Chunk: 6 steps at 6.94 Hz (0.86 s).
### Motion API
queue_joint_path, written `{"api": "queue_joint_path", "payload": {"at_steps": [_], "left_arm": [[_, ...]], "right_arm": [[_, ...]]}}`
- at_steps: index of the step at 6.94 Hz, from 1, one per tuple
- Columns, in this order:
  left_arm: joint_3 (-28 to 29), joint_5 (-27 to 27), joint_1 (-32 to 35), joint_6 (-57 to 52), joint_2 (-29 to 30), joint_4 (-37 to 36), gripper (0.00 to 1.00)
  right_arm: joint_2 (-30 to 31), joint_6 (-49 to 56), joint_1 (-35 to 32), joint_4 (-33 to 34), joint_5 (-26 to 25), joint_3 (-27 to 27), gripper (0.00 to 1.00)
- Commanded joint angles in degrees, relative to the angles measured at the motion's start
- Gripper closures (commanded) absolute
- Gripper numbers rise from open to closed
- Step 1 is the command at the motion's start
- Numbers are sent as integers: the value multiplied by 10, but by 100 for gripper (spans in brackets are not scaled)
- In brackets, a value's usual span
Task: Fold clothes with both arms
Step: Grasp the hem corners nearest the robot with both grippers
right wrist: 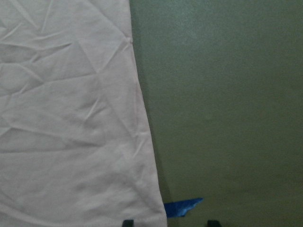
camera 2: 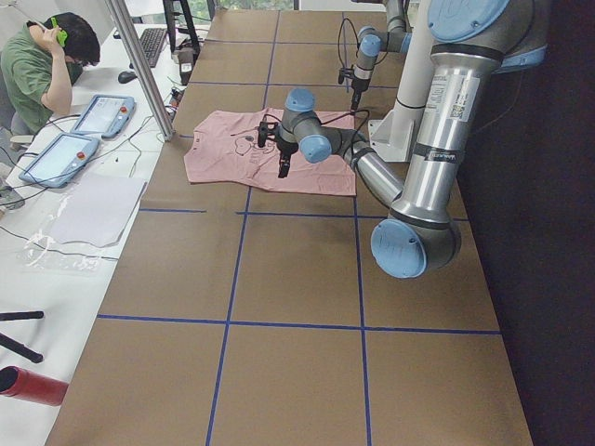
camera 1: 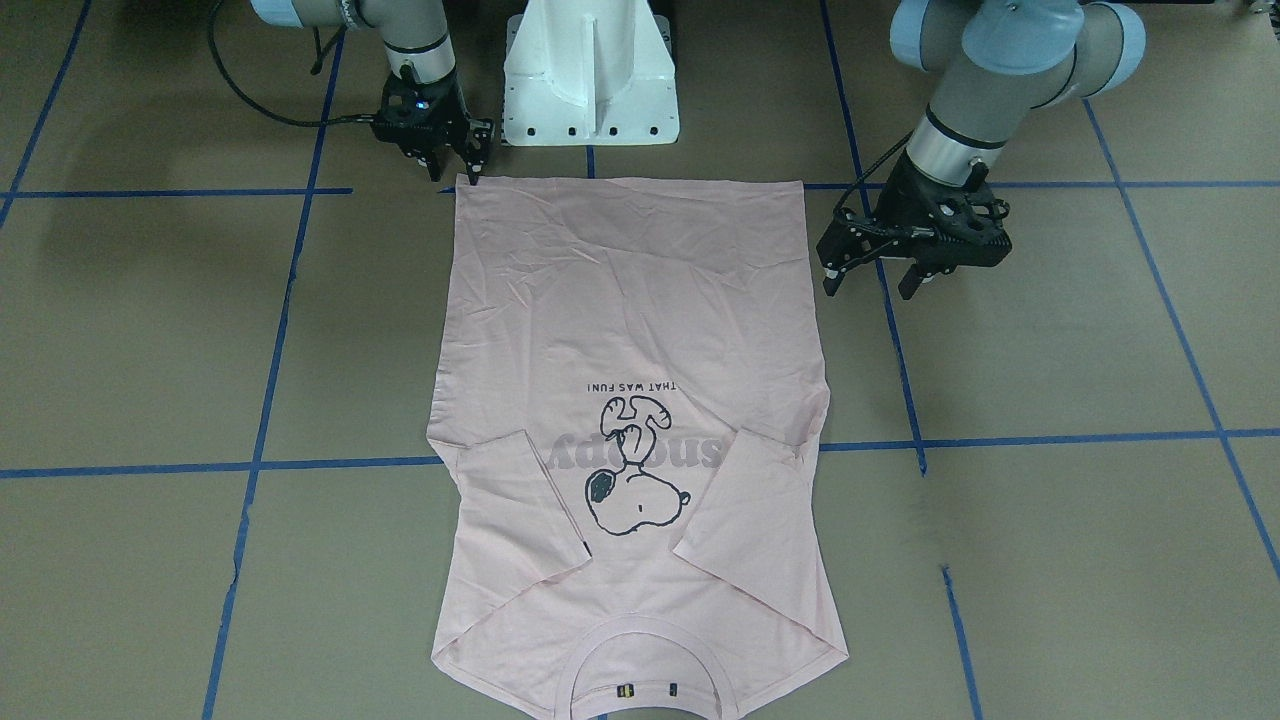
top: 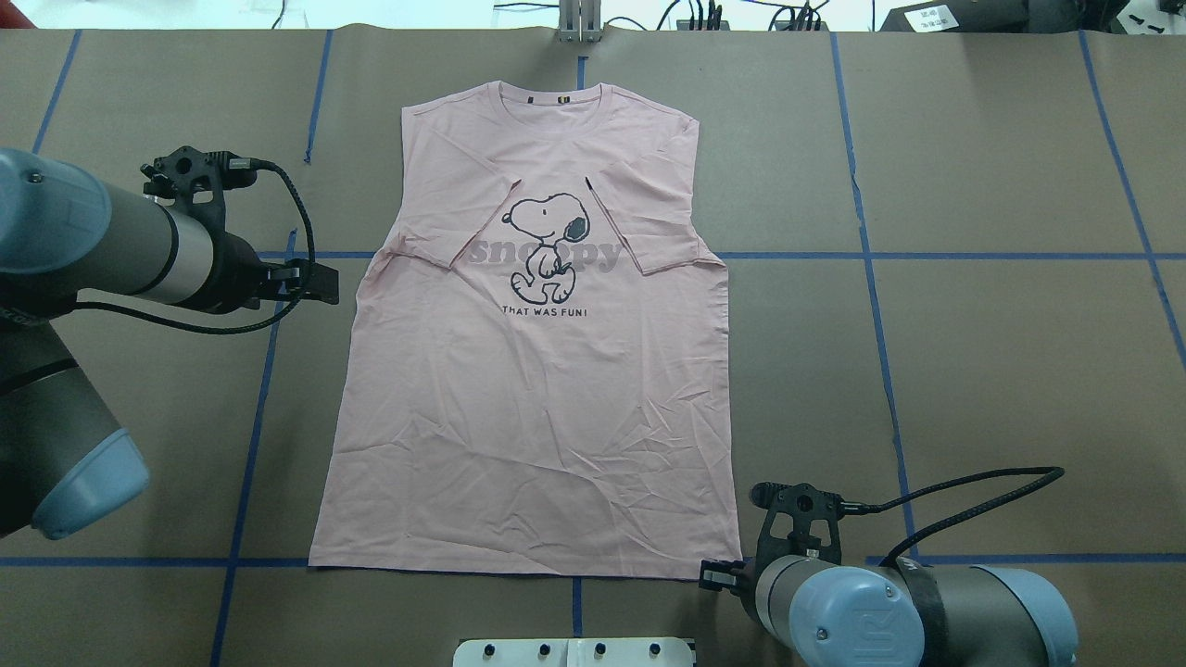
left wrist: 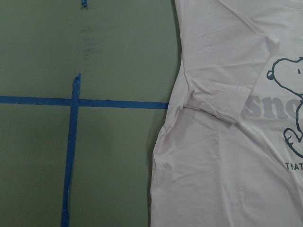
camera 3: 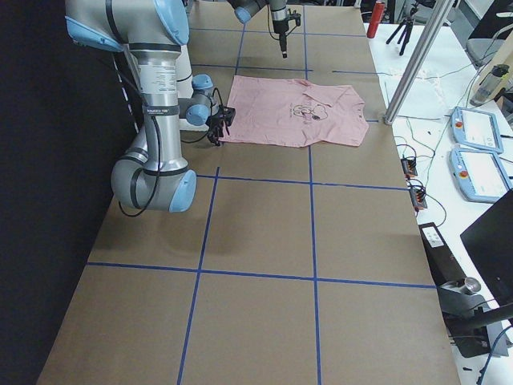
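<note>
The pale pink T-shirt (camera 1: pixel 630 300) lies flat on the table with the dog print up, collar away from the robot, both sleeves folded in over the chest (top: pixel 528 417). My left gripper (camera 1: pixel 868 288) is open and empty, just off the shirt's side edge below the sleeve (top: pixel 322 283). The left wrist view shows that edge and folded sleeve (left wrist: pixel 227 156). My right gripper (camera 1: pixel 455 175) is open and empty at the hem's near corner (top: pixel 713 574). In the right wrist view its fingertips (right wrist: pixel 128 222) straddle the shirt's side edge (right wrist: pixel 71 118).
The white pedestal base (camera 1: pixel 590 80) stands just behind the hem. Blue tape lines (top: pixel 871 278) grid the brown table. In the exterior left view an operator (camera 2: pixel 46 65) sits past the far edge by tablets (camera 2: pixel 56 153) and a metal post (camera 2: pixel 139 65).
</note>
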<state>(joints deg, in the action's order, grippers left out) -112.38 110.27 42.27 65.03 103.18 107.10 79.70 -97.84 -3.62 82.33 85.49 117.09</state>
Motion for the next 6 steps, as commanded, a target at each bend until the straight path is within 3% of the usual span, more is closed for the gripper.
{"api": "queue_joint_path", "payload": {"at_steps": [1, 3, 6], "left_arm": [[0, -1, 0, 0, -1, 0, 0], [0, 0, 0, 0, 0, -1, 0], [-2, 0, 0, 6, 4, -1, 0]], "right_arm": [[-6, 0, 0, 0, 2, -5, 43], [-13, 0, 1, 7, 6, -7, 100], [-17, 0, -3, 6, 6, -5, 100]]}}
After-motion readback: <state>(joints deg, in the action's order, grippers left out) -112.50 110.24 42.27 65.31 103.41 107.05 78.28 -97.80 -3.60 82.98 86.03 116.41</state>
